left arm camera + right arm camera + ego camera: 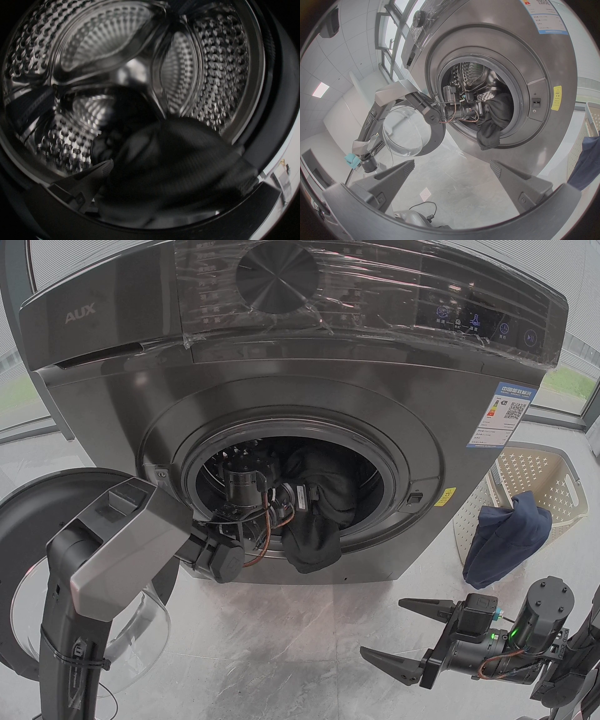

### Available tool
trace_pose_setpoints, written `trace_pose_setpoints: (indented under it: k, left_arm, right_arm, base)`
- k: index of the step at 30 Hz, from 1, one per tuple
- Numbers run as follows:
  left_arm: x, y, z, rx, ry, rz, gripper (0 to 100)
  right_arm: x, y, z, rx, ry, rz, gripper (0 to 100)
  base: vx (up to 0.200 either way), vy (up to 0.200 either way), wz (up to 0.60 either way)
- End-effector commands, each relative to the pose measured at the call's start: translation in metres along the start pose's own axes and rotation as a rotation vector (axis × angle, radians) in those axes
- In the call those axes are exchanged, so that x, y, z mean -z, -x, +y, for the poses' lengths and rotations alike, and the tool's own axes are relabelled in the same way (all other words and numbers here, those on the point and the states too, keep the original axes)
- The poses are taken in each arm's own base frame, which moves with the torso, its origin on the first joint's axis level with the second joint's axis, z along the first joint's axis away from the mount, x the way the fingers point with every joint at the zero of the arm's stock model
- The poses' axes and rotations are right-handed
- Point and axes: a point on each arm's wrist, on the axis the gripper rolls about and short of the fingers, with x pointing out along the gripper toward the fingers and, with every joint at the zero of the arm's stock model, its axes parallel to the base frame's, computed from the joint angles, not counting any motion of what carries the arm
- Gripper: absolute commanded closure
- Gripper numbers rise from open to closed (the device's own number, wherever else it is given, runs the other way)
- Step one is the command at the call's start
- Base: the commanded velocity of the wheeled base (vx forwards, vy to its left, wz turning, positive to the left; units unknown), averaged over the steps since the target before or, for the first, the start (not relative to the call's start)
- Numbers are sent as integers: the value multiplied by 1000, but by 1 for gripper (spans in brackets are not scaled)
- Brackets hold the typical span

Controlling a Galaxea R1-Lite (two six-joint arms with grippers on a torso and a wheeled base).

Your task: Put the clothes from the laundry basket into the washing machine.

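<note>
While the left gripper (295,497) sits inside the round opening of the grey front-loading washing machine (350,396), against a black fabric garment (312,540) that droops over the lower door rim, its jaws are spread wide, not gripping anything. Right gripper (384,627): jaws spread wide, holding nothing, above the floor. A navy blue garment (506,537) hangs over the rim of the beige perforated plastic laundry basket (553,474), right of the machine.
</note>
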Motion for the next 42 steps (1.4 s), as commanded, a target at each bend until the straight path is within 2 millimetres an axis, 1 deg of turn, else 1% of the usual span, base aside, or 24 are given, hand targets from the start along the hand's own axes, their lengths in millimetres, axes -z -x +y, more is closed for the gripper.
trace_pose_setpoints:
  k: [1,3,4,5,8,9,13,18,19,22,24,25,29,32,33,36,40,42]
  left_arm:
    - [-9,45,-12,44,23,180,0]
    - [-6,49,-11,54,22,204,0]
    - [-1,53,-13,78,22,232,0]
    - [4,54,-14,89,23,247,0]
    - [9,53,-13,89,21,258,0]
    - [16,52,-13,89,17,272,100]
    - [24,45,-12,85,19,270,100]
    - [18,24,-9,64,31,198,100]
    - [17,23,-9,63,31,193,100]
    - [4,7,-1,1,47,94,100]
    - [2,4,0,-8,56,76,100]
    - [-6,-8,2,-45,91,5,100]
    - [-14,-24,10,-81,109,-79,100]
    - [-20,-29,13,-99,114,-119,100]
    - [-20,-29,14,-102,114,-120,0]
    - [-22,-27,15,-105,113,-116,0]
    - [-21,-13,10,-88,107,-55,0]
    - [-19,-10,8,-84,105,-39,0]
  right_arm:
    - [-2,0,0,-2,4,-12,0]
    - [-2,0,0,-2,4,-12,0]
    - [-2,0,1,-4,3,-12,0]
    - [-2,-1,1,-5,2,-8,0]
    - [-2,0,2,-10,2,-9,0]
    - [-1,-1,4,-14,3,-9,0]
    - [-4,1,5,-20,5,-20,0]
    - [-4,-1,4,-19,3,-20,0]
    - [-4,-1,4,-19,3,-20,0]
    - [-3,-1,4,-19,3,-19,0]
    - [-4,-1,4,-19,3,-20,0]
    - [-4,-2,3,-16,3,-24,0]
    - [-6,-4,2,-13,3,-34,0]
    - [-7,-4,3,-16,4,-36,0]
    - [-7,-4,3,-15,2,-36,0]
    - [-7,-3,2,-10,1,-35,0]
    - [-6,-3,2,-10,1,-34,0]
    - [-7,-3,2,-10,1,-35,0]
  base:
    - [0,0,0]
    - [0,0,0]
    - [0,0,0]
    - [0,0,0]
    - [0,0,0]
    - [0,0,0]
    - [0,0,0]
    - [0,0,0]
    - [0,0,0]
    - [0,0,0]
    - [0,0,0]
    - [0,0,0]
    - [0,0,0]
    - [0,0,0]
    - [0,0,0]
    - [0,0,0]
    - [0,0,0]
    - [0,0,0]
